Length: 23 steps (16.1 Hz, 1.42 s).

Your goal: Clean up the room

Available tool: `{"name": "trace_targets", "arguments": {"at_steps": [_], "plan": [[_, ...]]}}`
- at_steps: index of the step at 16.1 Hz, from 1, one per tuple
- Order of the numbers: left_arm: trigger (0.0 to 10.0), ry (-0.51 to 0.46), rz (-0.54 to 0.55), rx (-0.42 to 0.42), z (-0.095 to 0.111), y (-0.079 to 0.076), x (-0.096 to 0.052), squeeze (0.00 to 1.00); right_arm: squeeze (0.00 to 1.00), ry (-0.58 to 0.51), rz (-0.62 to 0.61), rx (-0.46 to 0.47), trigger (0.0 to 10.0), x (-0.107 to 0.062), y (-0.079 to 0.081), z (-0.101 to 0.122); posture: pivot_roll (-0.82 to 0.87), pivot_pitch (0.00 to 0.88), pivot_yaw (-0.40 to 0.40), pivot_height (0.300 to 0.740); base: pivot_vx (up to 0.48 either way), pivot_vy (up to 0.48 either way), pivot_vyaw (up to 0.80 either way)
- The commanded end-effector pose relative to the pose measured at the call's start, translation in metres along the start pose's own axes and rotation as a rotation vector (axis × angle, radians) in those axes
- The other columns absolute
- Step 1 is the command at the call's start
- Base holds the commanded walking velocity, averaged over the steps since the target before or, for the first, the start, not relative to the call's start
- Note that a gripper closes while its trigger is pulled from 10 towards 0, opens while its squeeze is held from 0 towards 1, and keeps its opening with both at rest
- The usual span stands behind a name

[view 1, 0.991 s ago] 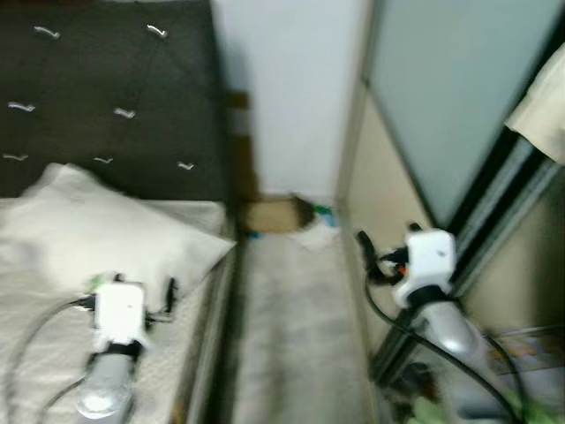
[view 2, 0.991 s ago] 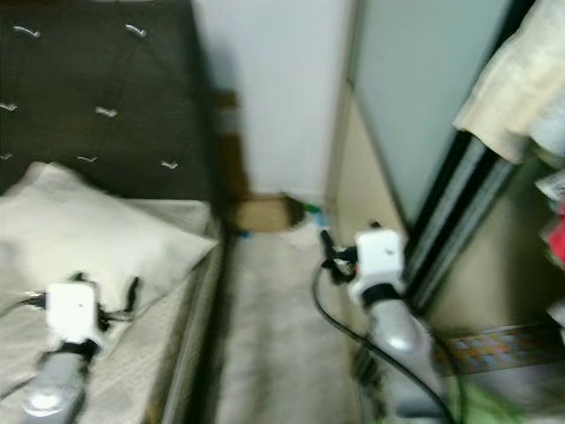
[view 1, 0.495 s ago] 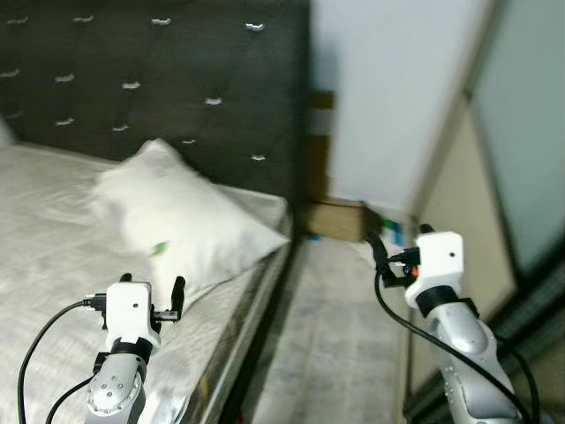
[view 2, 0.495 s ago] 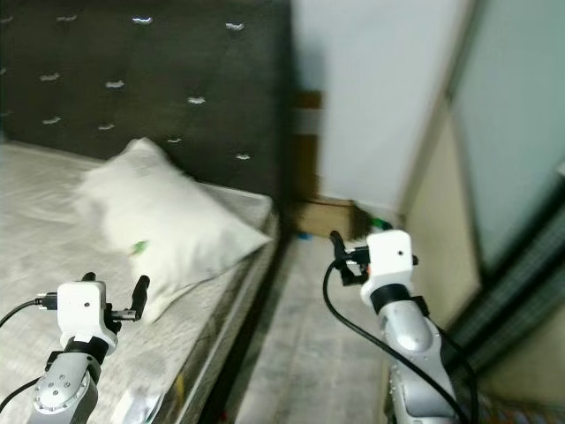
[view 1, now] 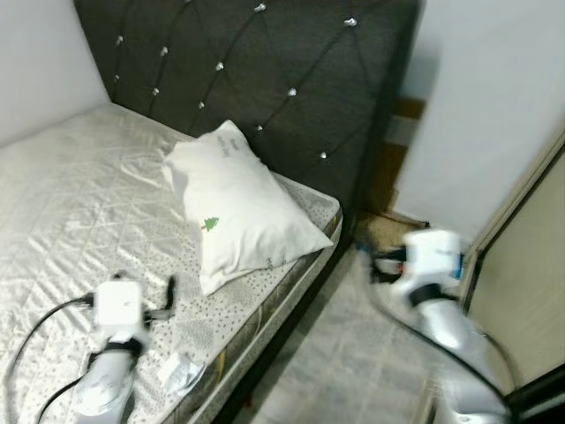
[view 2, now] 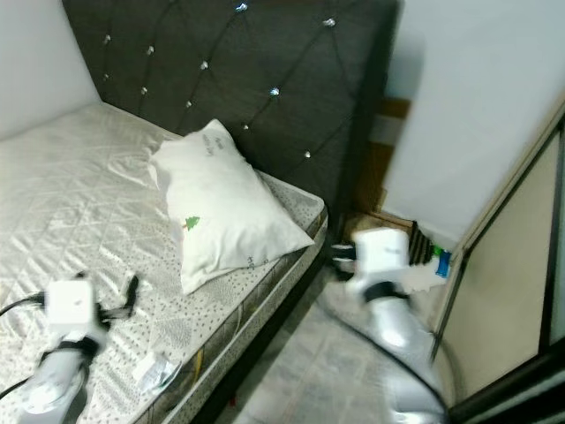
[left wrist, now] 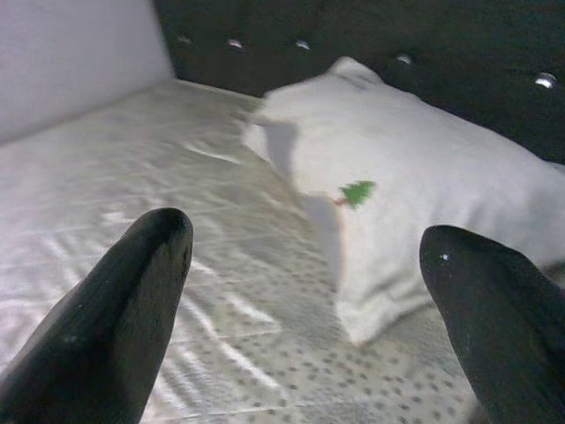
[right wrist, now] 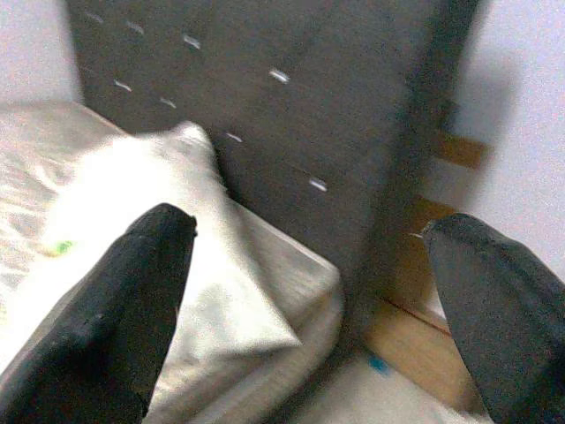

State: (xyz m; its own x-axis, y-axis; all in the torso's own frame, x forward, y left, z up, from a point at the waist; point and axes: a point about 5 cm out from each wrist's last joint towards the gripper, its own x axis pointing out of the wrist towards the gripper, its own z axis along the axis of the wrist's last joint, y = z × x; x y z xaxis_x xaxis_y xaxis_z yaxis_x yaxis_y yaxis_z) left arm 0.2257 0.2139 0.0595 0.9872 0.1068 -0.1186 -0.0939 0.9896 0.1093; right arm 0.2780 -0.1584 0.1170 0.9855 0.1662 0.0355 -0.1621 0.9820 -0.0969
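A white pillow (view 1: 238,208) with a small green tree mark lies on the bed (view 1: 71,203), against the dark tufted headboard (view 1: 291,79). A crumpled clear wrapper (view 1: 181,373) rests on the mattress near the bed's side edge. My left gripper (view 1: 146,284) hovers high over the mattress well short of the pillow, open and holding nothing; the left wrist view shows its fingers (left wrist: 132,291) wide apart. My right gripper (view 1: 378,260), blurred, is over the aisle beside the bed's corner, open and holding nothing (right wrist: 309,234).
A narrow grey floor aisle (view 1: 353,362) runs between the bed and a sliding door panel (view 1: 521,265) on the right. A brown cardboard box (view 1: 388,231) sits at the aisle's far end by the wall, with small green and blue items (view 2: 441,261) beside it.
The whole view has swung left and now takes in much more of the bed and pillow. Both arms keep the same raised pose, open; the right arm is blurred.
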Motion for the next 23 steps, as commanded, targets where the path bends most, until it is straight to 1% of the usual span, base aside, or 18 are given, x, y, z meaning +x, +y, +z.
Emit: {"name": "trace_targets", "arguments": {"at_steps": [1,3,5,7,8,9,11,12,13,14,15,17,18,20,21,22,23], "plan": [[10.0,-0.001,-0.014,-0.010,0.001,-0.004,0.001,0.00,0.00,0.006,-0.025,-0.010,10.0,-0.001,-0.009,0.000,-0.08,0.000,-0.023,0.740,0.000,0.000,0.80],[10.0,-0.014,-0.031,0.008,0.002,-0.004,0.003,0.00,0.00,-0.002,-0.028,-0.034,10.0,0.002,-0.013,0.006,-0.09,0.000,-0.069,0.740,0.000,0.000,0.80],[10.0,-0.023,-0.061,0.023,0.004,-0.006,0.005,0.00,0.00,-0.003,-0.033,-0.039,10.0,0.003,-0.012,0.010,-0.09,0.000,-0.085,0.740,0.000,0.000,0.80],[10.0,-0.012,-0.087,0.025,0.002,-0.008,0.006,0.00,0.00,0.010,-0.021,-0.029,10.0,0.002,-0.006,0.006,-0.10,0.000,-0.091,0.740,0.000,0.000,0.80],[10.0,-0.009,-0.100,0.027,0.000,-0.008,0.007,0.00,0.00,0.020,0.002,-0.026,10.0,0.002,0.002,0.003,-0.11,0.000,-0.105,0.740,0.000,0.000,0.80],[10.0,-0.010,-0.109,0.030,0.000,-0.009,0.010,0.00,0.00,0.022,0.011,-0.026,10.0,0.003,0.007,0.003,-0.13,0.000,-0.114,0.740,0.000,0.000,0.80],[10.0,-0.031,-0.157,0.037,0.005,-0.016,0.020,0.00,0.00,0.010,0.026,-0.039,10.0,0.009,0.010,0.011,-0.17,0.000,-0.137,0.740,0.000,0.000,0.80],[10.0,-0.049,-0.169,0.036,0.010,-0.020,0.026,0.00,0.00,0.005,0.022,-0.043,10.0,0.010,0.008,0.011,-0.16,0.000,-0.128,0.740,0.000,0.000,0.80],[10.0,-0.054,-0.160,0.034,0.012,-0.020,0.028,0.00,0.00,0.012,0.015,-0.049,10.0,0.009,0.006,0.008,-0.16,0.000,-0.115,0.740,0.000,0.000,0.80],[10.0,-0.060,-0.156,0.033,0.013,-0.021,0.030,0.00,0.00,0.021,-0.011,-0.029,10.0,0.009,0.003,0.005,-0.15,0.000,-0.110,0.740,0.000,0.000,0.80],[10.0,-0.057,-0.160,0.029,0.014,-0.021,0.030,0.00,0.00,0.019,-0.018,0.010,10.0,0.008,0.006,0.004,-0.15,0.000,-0.079,0.740,0.000,0.000,0.80],[10.0,-0.049,-0.147,0.026,0.012,-0.020,0.030,0.00,0.00,0.004,0.006,-0.014,10.0,0.008,0.011,0.004,-0.15,0.000,-0.041,0.740,0.000,0.000,0.22],[10.0,-0.034,-0.117,0.020,0.012,-0.015,0.027,0.00,0.00,0.002,0.000,-0.016,10.0,0.007,0.009,0.004,-0.13,0.000,-0.024,0.740,0.000,0.000,0.00],[10.0,-0.027,-0.110,0.008,0.013,-0.017,0.025,0.00,0.00,0.015,-0.009,-0.029,10.0,0.005,0.005,0.002,-0.10,0.000,-0.014,0.740,0.000,0.000,0.00],[10.0,-0.018,-0.120,0.005,0.012,-0.019,0.022,0.00,0.00,0.034,-0.022,-0.019,10.0,0.004,0.004,-0.001,-0.11,0.000,-0.012,0.740,0.000,0.000,0.00],[10.0,-0.001,-0.187,0.007,0.008,-0.030,0.019,0.00,0.00,0.038,-0.024,-0.017,10.0,0.004,0.006,-0.003,-0.12,0.000,-0.021,0.740,0.000,0.000,0.00],[10.0,0.002,-0.251,0.008,0.007,-0.039,0.019,0.00,0.00,0.032,-0.026,-0.013,10.0,0.005,0.009,-0.001,-0.13,0.000,-0.044,0.740,0.000,0.000,0.00]]}}
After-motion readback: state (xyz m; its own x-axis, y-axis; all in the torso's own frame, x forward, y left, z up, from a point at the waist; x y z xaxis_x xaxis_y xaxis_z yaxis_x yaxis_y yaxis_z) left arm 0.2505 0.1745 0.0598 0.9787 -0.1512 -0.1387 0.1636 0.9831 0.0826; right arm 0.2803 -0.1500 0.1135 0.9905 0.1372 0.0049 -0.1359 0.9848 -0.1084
